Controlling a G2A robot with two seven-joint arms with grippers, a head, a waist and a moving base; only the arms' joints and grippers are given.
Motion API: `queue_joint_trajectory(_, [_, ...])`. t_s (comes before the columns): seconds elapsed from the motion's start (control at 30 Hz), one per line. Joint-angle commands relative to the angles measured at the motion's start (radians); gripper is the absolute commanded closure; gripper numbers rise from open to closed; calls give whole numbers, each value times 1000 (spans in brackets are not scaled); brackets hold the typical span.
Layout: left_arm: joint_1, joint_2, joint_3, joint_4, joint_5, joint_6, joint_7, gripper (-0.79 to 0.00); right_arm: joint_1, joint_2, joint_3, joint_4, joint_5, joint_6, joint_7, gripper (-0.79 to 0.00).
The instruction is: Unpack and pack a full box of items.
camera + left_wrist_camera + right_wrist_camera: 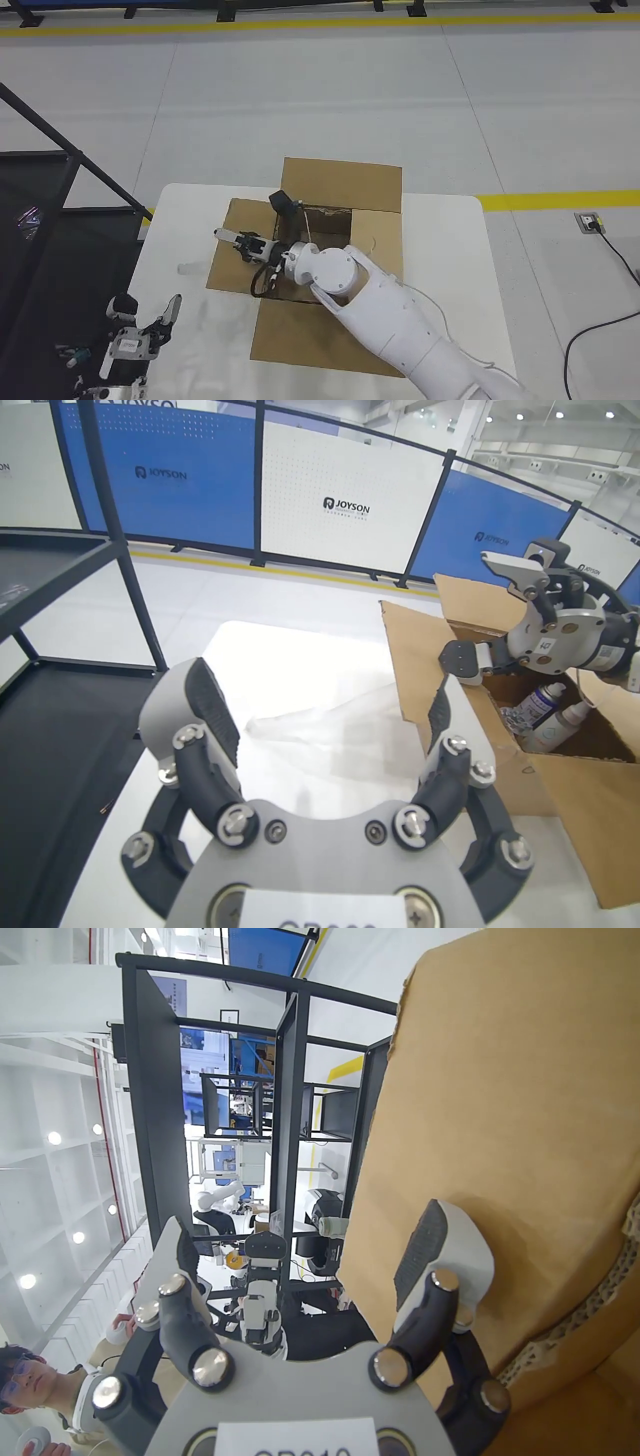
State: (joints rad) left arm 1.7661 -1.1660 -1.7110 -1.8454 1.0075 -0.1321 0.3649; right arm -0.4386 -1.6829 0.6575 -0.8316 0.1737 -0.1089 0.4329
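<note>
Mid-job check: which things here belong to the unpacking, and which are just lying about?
Job:
cardboard box, flaps open
spray can, white bottle and crumpled foil item inside it
right claw, open at a box flap
left claw, open, near the table's edge

Lying about:
black rack
floor socket

White table (185,225), rounded corners, on a pale grey tiled floor (300,100). Black metal rack (40,260) with dark shelves just beside the table, on the robot's left. Yellow floor line (300,24) runs well beyond the table's far edge. A shorter yellow strip (545,200) meets the table's right side. Floor socket (588,222) with a black cable (620,262) right of the table. Blue and white fence panels (310,490) stand past the table's far edge. White ceiling with round lights (54,1138) is high above the rack.
</note>
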Motion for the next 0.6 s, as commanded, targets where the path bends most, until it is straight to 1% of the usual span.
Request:
queue_joint_trajectory(0.0, [-17, -1, 8, 7, 1, -10, -25, -785, 7, -9, -6, 25, -7, 1, -5, -785])
queue_joint_trajectory(0.2, [-53, -3, 36, 23, 25, -26, -65, -785, 13, -25, -3, 69, -20, -19, -1, -785])
queue_joint_trajectory(0.33, [-57, -5, 41, 11, 29, -38, -68, -785, -1, -21, 21, 42, -36, -75, -7, -785])
queue_joint_trajectory(0.47, [-45, -5, 34, -42, 56, -48, -70, -785, -45, 5, 70, -56, -80, -125, -9, -785])
queue_joint_trajectory(0.57, [-30, -3, 31, -121, 115, -54, -93, -785, -115, 41, 137, -185, -129, -154, -8, -785])
